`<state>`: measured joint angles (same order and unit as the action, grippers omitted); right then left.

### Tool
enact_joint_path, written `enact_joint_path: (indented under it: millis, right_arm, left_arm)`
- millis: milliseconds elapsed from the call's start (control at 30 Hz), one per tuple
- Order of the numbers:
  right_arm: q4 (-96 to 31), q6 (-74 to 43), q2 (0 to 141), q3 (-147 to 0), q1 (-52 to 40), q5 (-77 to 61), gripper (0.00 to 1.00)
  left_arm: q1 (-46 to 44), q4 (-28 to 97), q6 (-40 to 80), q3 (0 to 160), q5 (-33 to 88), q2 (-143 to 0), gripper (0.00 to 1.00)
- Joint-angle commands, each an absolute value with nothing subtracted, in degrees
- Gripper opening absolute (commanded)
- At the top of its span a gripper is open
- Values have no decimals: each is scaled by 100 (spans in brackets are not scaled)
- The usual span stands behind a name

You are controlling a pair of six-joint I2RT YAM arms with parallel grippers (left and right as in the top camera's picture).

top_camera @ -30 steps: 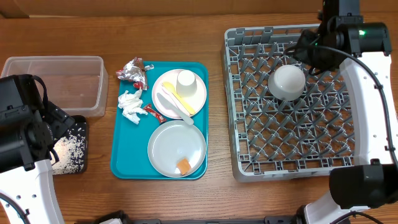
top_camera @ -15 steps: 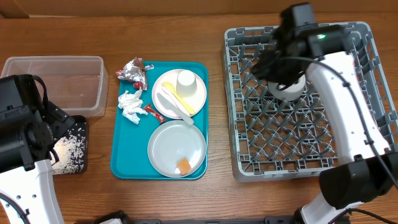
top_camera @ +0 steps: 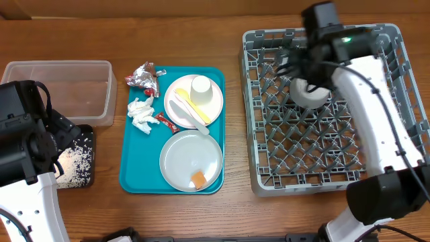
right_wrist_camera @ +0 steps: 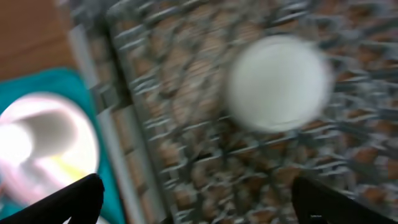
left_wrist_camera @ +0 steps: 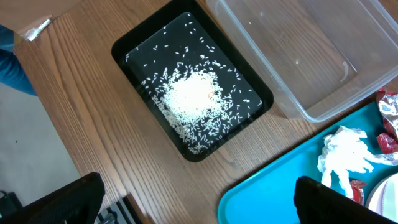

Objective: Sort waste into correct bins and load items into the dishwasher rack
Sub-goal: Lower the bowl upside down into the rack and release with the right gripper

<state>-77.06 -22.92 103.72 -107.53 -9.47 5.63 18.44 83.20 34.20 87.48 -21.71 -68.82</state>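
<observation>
The small white bowl [top_camera: 310,93] lies upside down on the pegs of the grey dishwasher rack [top_camera: 250,121]. My right gripper [right_wrist_camera: 198,199] hovers above it, open and empty; that view is blurred. My left gripper [left_wrist_camera: 198,202] stands open and empty near the black bin [left_wrist_camera: 127,46], which holds white rice [left_wrist_camera: 189,96]. The clear bin [left_wrist_camera: 298,56] lies beside the black one. On the teal tray are a foil wrapper [top_camera: 144,77], a napkin [top_camera: 140,113], a red packet [top_camera: 163,120], a cup [top_camera: 200,89] and yellow fork [top_camera: 191,107] on one plate [top_camera: 213,107], and an orange cube [top_camera: 198,179] on another plate [top_camera: 181,158].
A white utensil [top_camera: 180,109] lies beside the fork on the upper plate. My left arm's body [top_camera: 23,134] covers part of the black bin in the overhead view. Bare wood runs between the tray and the rack.
My right gripper has opened and the bowl stays on the rack's pegs. Its arm has swung from the rack's back right corner leftward over the bowl. My left arm has not moved.
</observation>
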Motion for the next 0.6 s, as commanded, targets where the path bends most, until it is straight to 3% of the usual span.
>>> enact_joint_path:
  millis: [0, 267, 567]
  right_arm:
    - [-7843, -2383, 10326, -10759, -388, 1157, 100]
    - [-7881, -2405, 10326, -10759, 526, 143, 100]
    - [-7854, -2405, 10326, -10757, 602, -14, 100]
  left_arm:
    - [1874, 8335, 3492, 8818, -2244, -6899, 100]
    - [1874, 8335, 3492, 8818, -2244, -6899, 100]
    - [1872, 8009, 3498, 8818, -2147, -6899, 100]
